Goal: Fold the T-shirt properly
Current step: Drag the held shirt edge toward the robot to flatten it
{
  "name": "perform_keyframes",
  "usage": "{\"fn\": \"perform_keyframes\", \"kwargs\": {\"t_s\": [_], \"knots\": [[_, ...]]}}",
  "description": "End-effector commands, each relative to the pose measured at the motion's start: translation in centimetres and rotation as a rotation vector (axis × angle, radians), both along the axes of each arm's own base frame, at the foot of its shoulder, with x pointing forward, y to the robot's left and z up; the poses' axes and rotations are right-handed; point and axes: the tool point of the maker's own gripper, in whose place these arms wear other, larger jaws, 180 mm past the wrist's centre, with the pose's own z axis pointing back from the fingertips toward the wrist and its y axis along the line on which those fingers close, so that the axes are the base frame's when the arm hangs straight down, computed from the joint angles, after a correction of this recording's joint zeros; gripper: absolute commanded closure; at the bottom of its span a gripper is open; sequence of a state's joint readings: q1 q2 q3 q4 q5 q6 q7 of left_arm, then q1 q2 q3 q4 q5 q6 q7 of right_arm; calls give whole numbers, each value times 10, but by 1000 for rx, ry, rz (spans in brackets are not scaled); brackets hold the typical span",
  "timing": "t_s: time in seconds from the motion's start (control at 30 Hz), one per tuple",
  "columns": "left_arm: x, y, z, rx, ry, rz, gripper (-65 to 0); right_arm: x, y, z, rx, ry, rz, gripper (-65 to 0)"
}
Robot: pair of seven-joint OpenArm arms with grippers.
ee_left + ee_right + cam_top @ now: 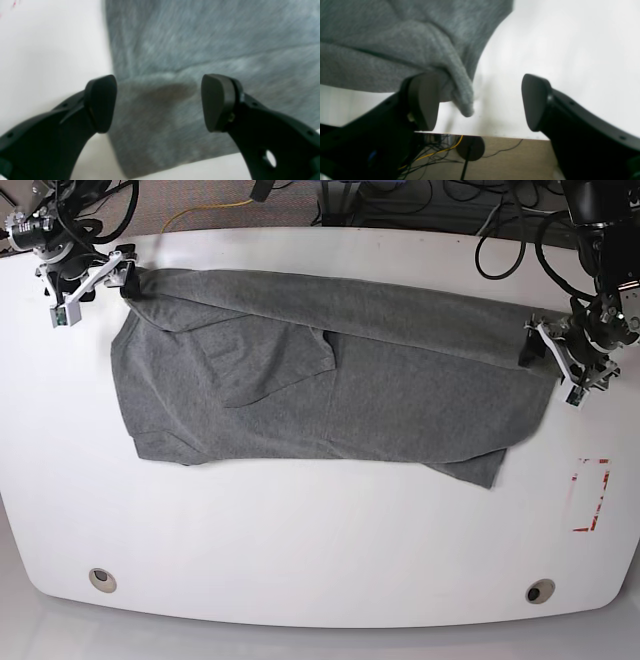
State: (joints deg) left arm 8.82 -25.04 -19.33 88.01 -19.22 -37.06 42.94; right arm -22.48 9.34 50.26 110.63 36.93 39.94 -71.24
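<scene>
Base view whole T-shirt, right wrist cables (floor)

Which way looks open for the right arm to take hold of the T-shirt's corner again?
Probably yes: the right gripper is open, the T-shirt corner hangs between its fingers, nothing blocking.

Grey T-shirt corner, spread hand (nothing gripped), white table

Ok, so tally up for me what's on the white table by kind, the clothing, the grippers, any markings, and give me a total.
Plain heather-grey cotton T-shirt: 1
Black two-fingered robot grippers, left gripper and right gripper, both open: 2
Red dashed rectangle marking on the white table: 1
Round holes in the table, near its front edge: 2
Total: 6
</scene>
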Motion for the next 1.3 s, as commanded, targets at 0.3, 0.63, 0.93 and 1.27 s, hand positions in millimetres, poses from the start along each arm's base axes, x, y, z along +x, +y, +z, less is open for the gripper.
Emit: {"fn": "perform_keyframes", "kwargs": {"t_s": [0.3, 0.63, 0.93, 1.27], "knots": [[-5, 13, -8, -37, -13, 32, -407, -12, 0, -28, 92, 46, -60, -476], [-18, 16, -21, -45, 33, 45, -396, -7, 13, -49, 163, 83, -44, -214], [-61, 29, -27, -15, 83, 78, -300, -9, 15, -49, 112, 146, 82, -2], [-116, 44, -25, 16, 129, 140, -300, -23, -11, -43, 40, 198, 107, -87]]}}
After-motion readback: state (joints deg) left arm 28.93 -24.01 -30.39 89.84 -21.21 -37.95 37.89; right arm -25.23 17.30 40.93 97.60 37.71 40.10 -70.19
